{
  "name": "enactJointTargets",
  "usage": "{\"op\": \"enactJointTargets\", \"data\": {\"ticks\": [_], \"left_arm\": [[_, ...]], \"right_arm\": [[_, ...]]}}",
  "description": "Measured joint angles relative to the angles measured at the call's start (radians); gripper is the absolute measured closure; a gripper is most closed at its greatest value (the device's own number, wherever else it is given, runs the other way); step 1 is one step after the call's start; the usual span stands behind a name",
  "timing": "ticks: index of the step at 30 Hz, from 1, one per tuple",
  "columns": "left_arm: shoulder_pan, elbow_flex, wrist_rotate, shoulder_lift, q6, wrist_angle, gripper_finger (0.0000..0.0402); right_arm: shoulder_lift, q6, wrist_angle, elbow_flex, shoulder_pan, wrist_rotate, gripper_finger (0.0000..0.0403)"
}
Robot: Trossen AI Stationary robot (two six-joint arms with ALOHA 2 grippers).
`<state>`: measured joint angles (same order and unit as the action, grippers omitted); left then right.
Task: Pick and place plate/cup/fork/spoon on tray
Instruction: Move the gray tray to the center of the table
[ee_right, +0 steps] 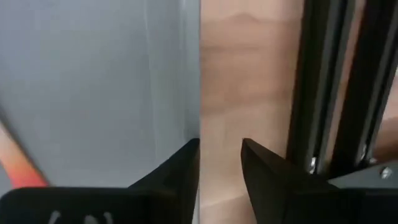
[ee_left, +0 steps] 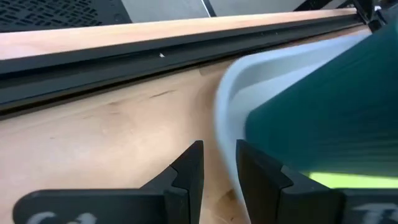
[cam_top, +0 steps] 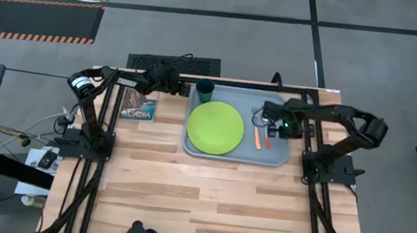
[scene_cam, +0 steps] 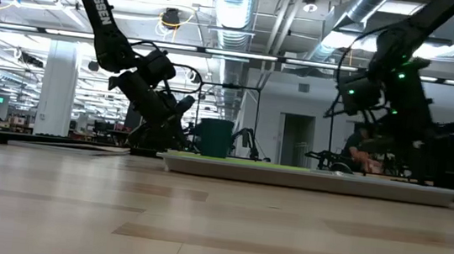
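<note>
The grey-blue tray (cam_top: 278, 159) lies at the table's far middle. The lime-green plate (cam_top: 215, 127) lies flat on the tray's left half. The teal cup (cam_top: 205, 90) stands upright in the tray's far left corner and also shows in the low view (scene_cam: 213, 137). Two orange-handled utensils (cam_top: 257, 139) (cam_top: 266, 143) lie on the tray right of the plate; I cannot tell fork from spoon. My left gripper (ee_left: 219, 152) is partly open, low over the table just left of the cup and the tray's rim (ee_left: 227, 99). My right gripper (ee_right: 221, 149) is partly open above the tray's far right part.
A printed card (cam_top: 138, 111) lies on the table left of the tray. A black rail (cam_top: 243, 82) runs along the table's far edge, close behind the tray. Bare wood (cam_top: 207, 202) fills the table's near half.
</note>
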<state>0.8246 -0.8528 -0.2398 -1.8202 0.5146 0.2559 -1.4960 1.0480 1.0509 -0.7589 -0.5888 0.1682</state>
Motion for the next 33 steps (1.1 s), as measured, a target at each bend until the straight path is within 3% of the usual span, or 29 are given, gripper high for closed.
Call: {"op": "enactJointTargets", "data": {"ticks": [7,13,19,33], "left_arm": [[0.000,0.000,0.001,0.000,-0.013,-0.004,0.0323],[0.012,-0.008,-0.006,0.000,-0.017,0.004,0.0323],[0.040,-0.048,-0.007,0.001,-0.016,0.006,0.0323],[0.020,-0.068,0.020,0.001,-0.064,-0.081,0.0323]], "right_arm": [[0.183,0.073,-0.145,0.089,0.016,-0.005,0.0240],[0.305,0.155,-0.311,0.214,0.010,0.042,0.0249],[0.309,0.169,-0.387,0.254,0.011,0.089,0.0280],[0.218,0.076,-0.492,0.270,0.037,0.059,0.0307]]}}
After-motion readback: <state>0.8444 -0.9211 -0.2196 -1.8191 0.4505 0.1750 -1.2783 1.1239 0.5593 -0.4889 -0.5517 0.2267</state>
